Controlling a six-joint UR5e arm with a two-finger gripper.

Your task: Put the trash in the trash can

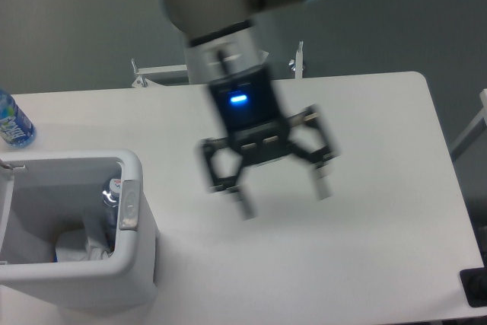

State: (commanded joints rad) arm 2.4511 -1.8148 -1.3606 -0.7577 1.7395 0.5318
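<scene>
White and broad, the surface (365, 135) fills most of my view, with a dark grey wall behind it and a metal bracket frame (163, 72) at its far edge. Over the middle of it I see the arm (228, 5), motion-blurred, its wrist showing a blue light, and below that the claw (281, 202), released, its two fingers spread wide apart with nothing between them, hanging above bare surface well apart from everything else. At the near left corner sits the trash can (141, 264), a large white bin with rounded corners and a thick rim, a grey handle patch on its right wall. Inside it, against the right wall, I can make out the clear plastic bottle (111, 202) standing roughly upright, cap end up, with a touch of red on it. Beside it at the bottom lies the crumpled white paper wrapper (76, 247). Off by the left edge, beyond the bin, stands a blue-labelled bottle (12, 121) on the surface.
</scene>
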